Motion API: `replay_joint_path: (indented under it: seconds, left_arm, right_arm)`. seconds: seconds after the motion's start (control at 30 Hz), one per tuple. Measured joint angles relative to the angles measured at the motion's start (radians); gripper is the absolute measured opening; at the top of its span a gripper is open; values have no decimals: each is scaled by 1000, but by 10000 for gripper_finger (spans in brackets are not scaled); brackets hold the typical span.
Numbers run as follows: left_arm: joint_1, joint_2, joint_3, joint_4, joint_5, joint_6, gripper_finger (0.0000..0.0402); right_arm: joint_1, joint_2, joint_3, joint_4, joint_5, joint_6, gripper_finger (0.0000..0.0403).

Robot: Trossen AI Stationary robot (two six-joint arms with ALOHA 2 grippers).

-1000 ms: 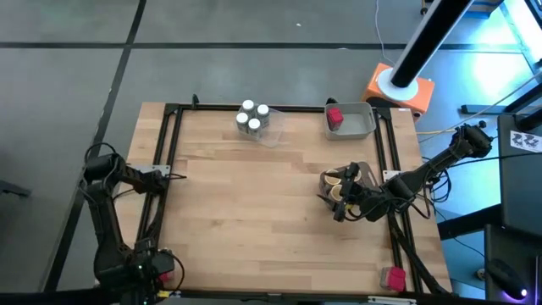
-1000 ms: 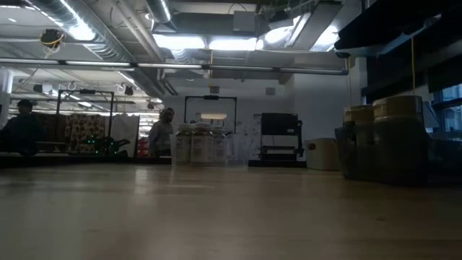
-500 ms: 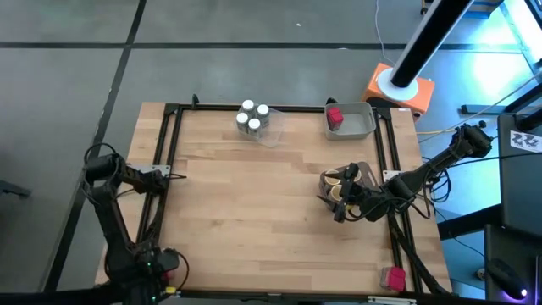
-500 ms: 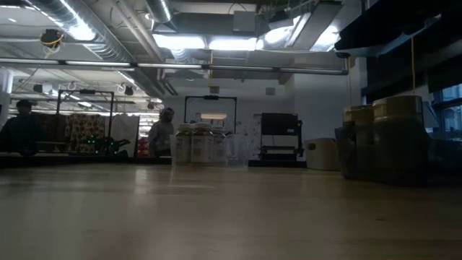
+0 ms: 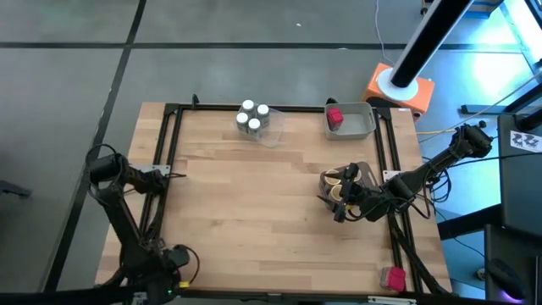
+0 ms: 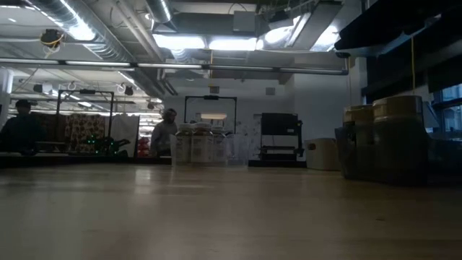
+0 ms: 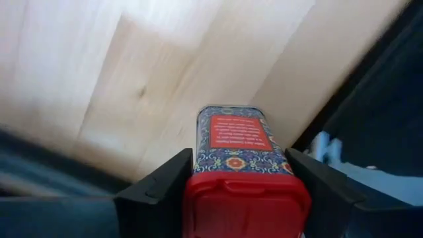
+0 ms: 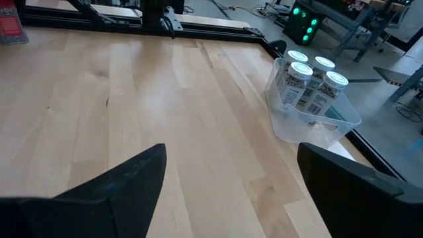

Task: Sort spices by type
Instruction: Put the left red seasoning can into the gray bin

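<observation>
A rectangular spice packet (image 7: 232,153) is showing a red lid, a red label panel and a blue floral pattern. Pale wooden bench (image 5: 254,195) is showing light grain. Clear round jars (image 8: 307,82) are wearing white lids. Black fingers (image 7: 158,188) are flanking the packet.

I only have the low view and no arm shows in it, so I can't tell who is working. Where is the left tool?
Observer: At the near left corner of the table. The left tool is shut on a red-lidded packet.
Operator: And the right tool?
Observer: The right tool is open and empty, beside the tan jars near the table's right edge.
Operator: Is any packet sorted yet?
Observer: One red packet lies in the grey tray at the far edge.
</observation>
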Motion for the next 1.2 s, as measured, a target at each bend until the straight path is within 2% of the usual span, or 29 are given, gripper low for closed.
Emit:
replay_joint_path:
  seconds: [0.2, 0.4, 0.53, 0.8, 0.93, 1.1, 1.2]
  left_arm:
    - [95, -8, 0, 21, -5, 155, 199]
    - [257, -39, 3, -28, -9, 387, 199]
    - [377, -41, 38, -100, -81, 575, 199]
    - [607, -42, 121, -115, -115, 937, 199]
    - [711, -42, 154, -129, -172, 1113, 199]
    - [841, -42, 192, -107, -189, 1261, 199]
    - [908, -41, 205, -92, -190, 1318, 199]
  right_arm:
    - [0, 0, 0, 0, 0, 0, 340]
    - [0, 0, 0, 14, -20, 2, 340]
    - [0, 0, 0, 16, -51, 8, 340]
    - [0, 0, 0, 22, -69, 61, 340]
    - [0, 0, 0, 20, -70, 87, 340]
    - [0, 0, 0, 19, -64, 100, 340]
    - [-2, 0, 0, 20, -26, 94, 340]
